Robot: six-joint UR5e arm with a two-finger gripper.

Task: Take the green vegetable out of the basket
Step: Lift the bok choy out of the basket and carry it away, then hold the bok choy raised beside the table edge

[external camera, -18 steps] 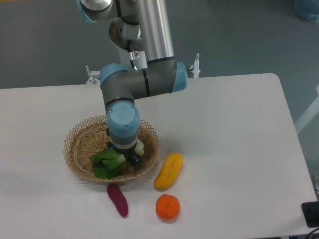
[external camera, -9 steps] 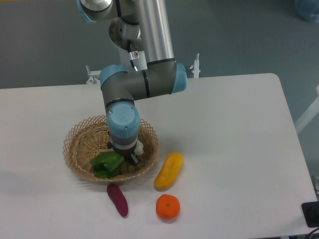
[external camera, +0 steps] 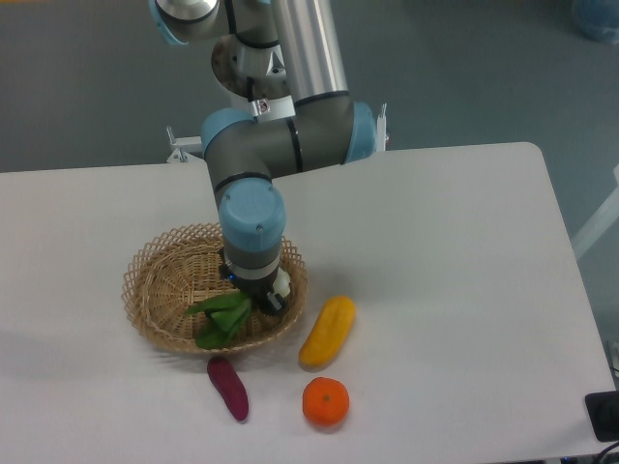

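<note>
Camera | fingers (external camera: pixel 261 302) closed on green vegetable (external camera: pixel 224 317) | over basket (external camera: pixel 155 280)

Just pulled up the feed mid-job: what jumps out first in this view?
The big grey-and-blue arm dominates, reaching straight down into the wicker basket at the table's left-centre, its gripper at the green vegetable, whose dark leaves trail toward the basket's front rim. On the white table just in front lie a yellow fruit, an orange and a dark purple sweet potato.
</note>
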